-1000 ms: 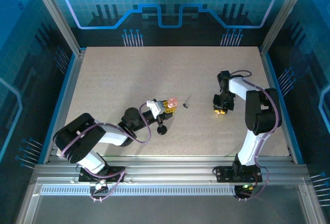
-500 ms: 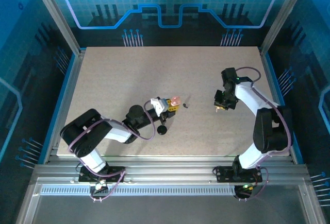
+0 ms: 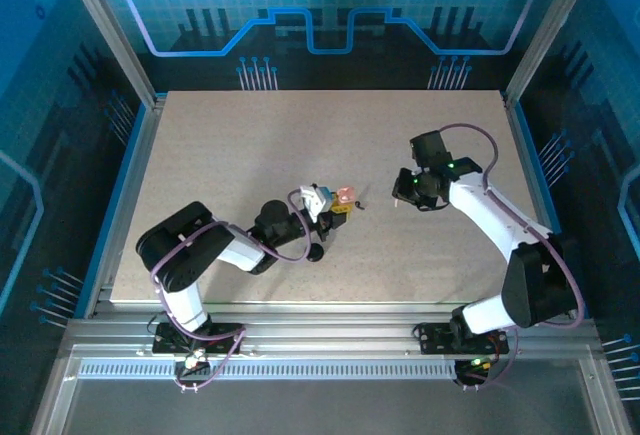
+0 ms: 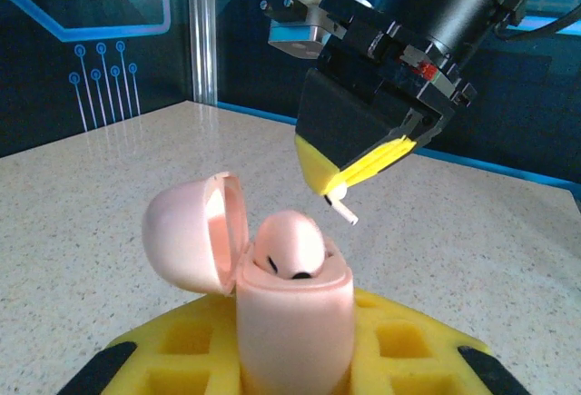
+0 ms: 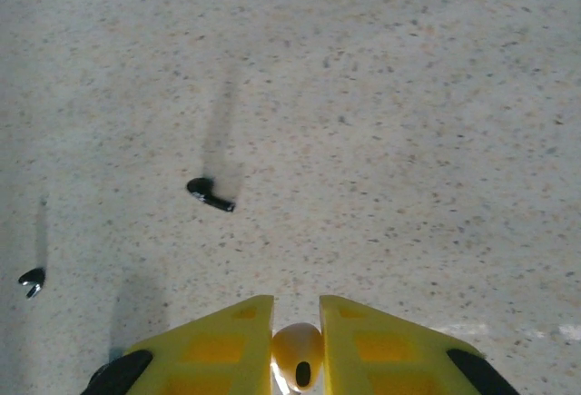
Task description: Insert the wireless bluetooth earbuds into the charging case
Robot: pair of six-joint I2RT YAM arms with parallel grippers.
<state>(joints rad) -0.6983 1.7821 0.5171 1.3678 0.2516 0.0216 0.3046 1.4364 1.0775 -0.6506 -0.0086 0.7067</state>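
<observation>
- A beige speckled tabletop [image 3: 250, 145] is seen, boxed in by silver metal posts [image 3: 108, 30] at the sides and by ribbed rails [image 3: 320, 340] along the near edge.
- Blue-lit wall panels [image 3: 320, 5] printed with circuit-line patterns are seen on the far, left and right sides of the room.
- Near the middle of the table, the pale pink egg-shaped charging case [image 4: 295, 322] is pinched upright by the left gripper [image 3: 336, 205], whose yellow padded jaws are pressed against the case body.
- The hinged pink lid [image 4: 191, 232] is thrown open to one side. Dark openings are seen in the top of the body, but whether anything sits in them cannot be told.
- The right gripper [image 4: 338, 188] is hung just above and beyond the open case, clear of it. Its yellow tips are clamped on a tiny whitish earbud [image 4: 342, 211], whose stem pokes out below.
- A small black earbud [image 5: 211, 195] is found lying on the surface between the two grippers, with its shadow beside it.
- A smaller dark bit [image 5: 32, 279] is spotted further off in the right wrist view; what it is cannot be told.
- A black round disc [image 3: 315, 252] is laid flat on the table on the near side of the left gripper, just beside that arm.
</observation>
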